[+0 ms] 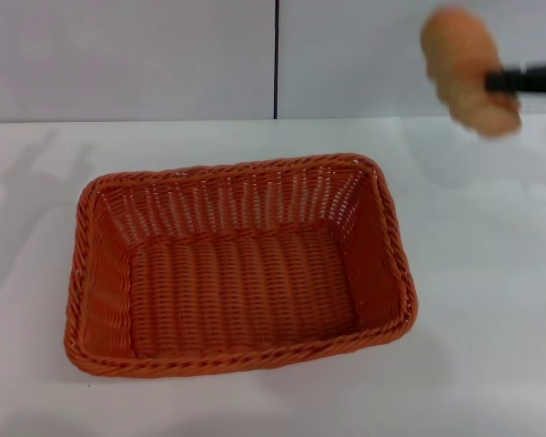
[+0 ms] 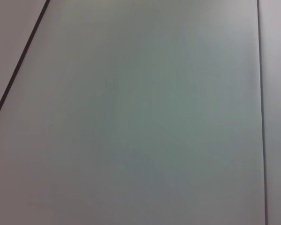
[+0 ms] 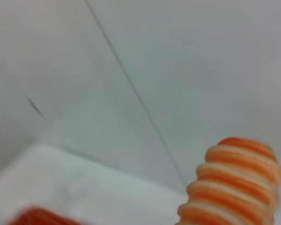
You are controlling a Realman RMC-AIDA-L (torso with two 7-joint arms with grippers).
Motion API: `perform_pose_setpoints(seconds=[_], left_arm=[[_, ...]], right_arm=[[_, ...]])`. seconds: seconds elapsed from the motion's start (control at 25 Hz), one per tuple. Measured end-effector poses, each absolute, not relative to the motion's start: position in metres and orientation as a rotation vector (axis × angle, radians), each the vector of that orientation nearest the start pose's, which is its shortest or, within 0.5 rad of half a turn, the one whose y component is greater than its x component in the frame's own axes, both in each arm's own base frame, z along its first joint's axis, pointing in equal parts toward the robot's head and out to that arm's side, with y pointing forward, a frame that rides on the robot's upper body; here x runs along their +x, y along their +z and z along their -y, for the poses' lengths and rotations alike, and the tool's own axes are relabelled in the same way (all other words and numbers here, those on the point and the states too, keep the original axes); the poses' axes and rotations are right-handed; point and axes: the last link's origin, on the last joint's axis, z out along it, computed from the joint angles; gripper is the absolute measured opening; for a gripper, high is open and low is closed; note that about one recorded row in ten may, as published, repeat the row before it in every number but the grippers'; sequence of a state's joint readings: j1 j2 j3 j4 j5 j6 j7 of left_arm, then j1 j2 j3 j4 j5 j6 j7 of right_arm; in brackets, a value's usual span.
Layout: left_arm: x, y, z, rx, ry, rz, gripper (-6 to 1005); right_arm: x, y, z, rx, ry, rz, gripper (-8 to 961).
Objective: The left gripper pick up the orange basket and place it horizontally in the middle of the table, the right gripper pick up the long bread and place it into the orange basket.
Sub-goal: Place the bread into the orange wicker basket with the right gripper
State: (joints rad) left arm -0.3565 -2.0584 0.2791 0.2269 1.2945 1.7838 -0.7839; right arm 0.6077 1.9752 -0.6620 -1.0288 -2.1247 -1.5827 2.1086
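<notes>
basket: the orange basket (image 1: 241, 264) sits flat on the table (image 1: 491, 300), long side running left to right, pretty much in the middle. Nothing inside it, you can see the woven floor all the way across. A sliver of its rim (image 3: 35, 218) also peeks into the right wrist view.

bread: the long bread (image 1: 469, 71) is up in the air, well above the tabletop and off past the basket's far right corner. It's blurry in the head view, but the right wrist view shows its ridged end (image 3: 234, 183) with the orange and cream stripes nice and clear.

right arm: the right gripper (image 1: 500, 82) comes in from the right edge of the head view and is clamped on the bread, carrying it. Only the black finger part shows.

left arm: the left gripper isn't visible anywhere. Its wrist camera just shows a pale wall (image 2: 145, 117) with 2 thin dark seams, so can't tell what its fingers are doing.
</notes>
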Motion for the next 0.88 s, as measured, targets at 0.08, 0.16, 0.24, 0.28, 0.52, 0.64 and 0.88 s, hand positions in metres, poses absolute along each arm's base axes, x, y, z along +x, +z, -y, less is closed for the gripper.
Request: perform_pose_setpoints(seconds=[0.08, 0.16, 0.24, 0.28, 0.52, 0.64, 0.88], left_arm=[[-0.313, 0.076, -0.279, -1.612, -1.315, 0.343, 602], [-0.313, 0.076, -0.279, -1.612, -1.316, 0.343, 602], [-0.313, 0.075, -0.279, -1.612, -1.318, 0.347, 602], [-0.313, 0.075, -0.279, -1.612, -1.318, 0.347, 602], [-0.313, 0.075, -0.279, -1.612, -1.322, 0.355, 603], [-0.311, 0.074, -0.283, -1.615, -1.324, 0.357, 597], [-0.308, 0.072, -0.286, -1.620, -1.327, 0.355, 598]], right_arm=[[0.215, 0.106, -0.381, -2.533, 0.624, -0.993, 191], [0.201, 0.103, -0.377, -2.593, 0.702, -0.926, 182], [0.180, 0.089, -0.370, -2.711, 0.768, -0.818, 174], [0.180, 0.089, -0.370, -2.711, 0.768, -0.818, 170], [0.145, 0.041, -0.355, -2.976, 0.703, -0.610, 142], [0.136, 0.021, -0.353, -3.050, 0.633, -0.529, 137], [0.129, -0.002, -0.352, -3.087, 0.541, -0.486, 153]])
